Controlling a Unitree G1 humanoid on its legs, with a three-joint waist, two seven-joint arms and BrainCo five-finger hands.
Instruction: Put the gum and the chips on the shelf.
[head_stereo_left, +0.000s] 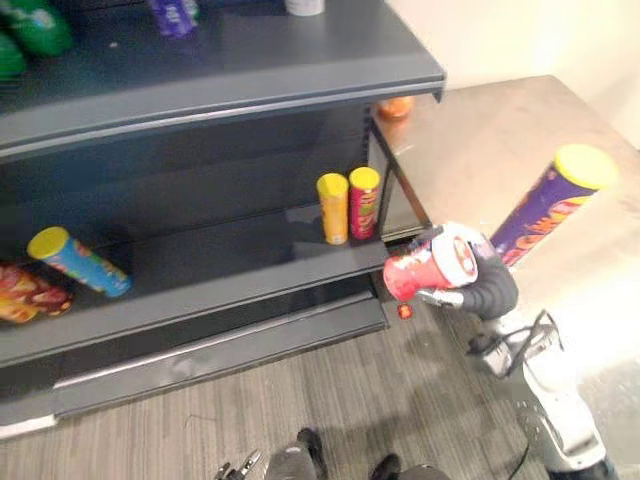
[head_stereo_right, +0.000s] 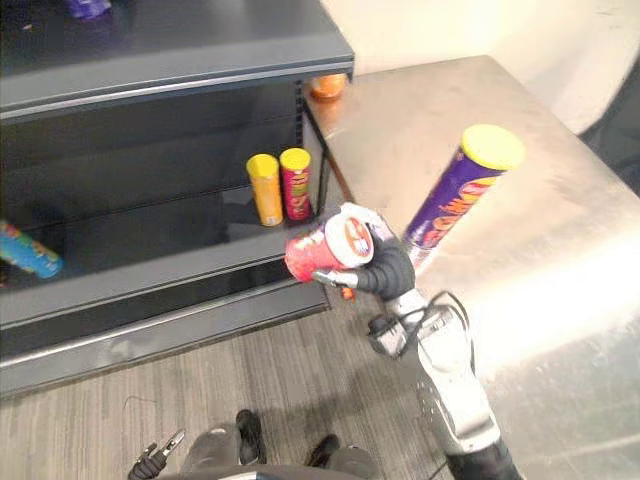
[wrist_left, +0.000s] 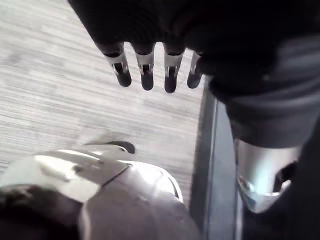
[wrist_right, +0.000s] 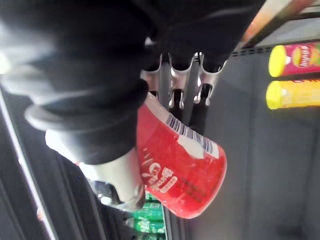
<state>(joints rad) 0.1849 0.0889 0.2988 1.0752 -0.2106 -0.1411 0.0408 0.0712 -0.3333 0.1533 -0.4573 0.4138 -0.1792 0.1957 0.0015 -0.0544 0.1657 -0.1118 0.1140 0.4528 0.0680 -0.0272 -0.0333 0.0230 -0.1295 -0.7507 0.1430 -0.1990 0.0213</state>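
Gripping a short red cylindrical gum bottle with a white lid (head_stereo_left: 425, 270), the right hand (head_stereo_left: 487, 282) sits right of centre in the left eye view, its fingers (wrist_right: 176, 87) curled round the bottle's side. The bottle lies almost on its side in the grasp, base toward the dark grey metal shelf unit (head_stereo_left: 250, 70) and lid toward the arm. It hangs over the grey striped carpet floor (head_stereo_left: 300, 400), just off the right end of the unit's middle board, not on it.

On that board, near its right end, a yellow tube with a yellow lid (head_stereo_left: 333, 208) and a red tube with a yellow lid (head_stereo_left: 364, 202) stand upright, just beside each other. At the board's left end a blue tube with a yellow lid (head_stereo_left: 78, 261) stands upright near a red and an orange tube (head_stereo_left: 30, 292).

A tall purple tube with a yellow lid (head_stereo_left: 548, 208) stands on the brushed steel table (head_stereo_left: 480, 140) at the upper right of the frame, just behind the right hand. A small orange round thing (head_stereo_left: 395, 107) sits at the table's corner, against the shelf unit.


The left hand (wrist_left: 146, 67) hangs over the carpet — fingers straight and relaxed, holding nothing.
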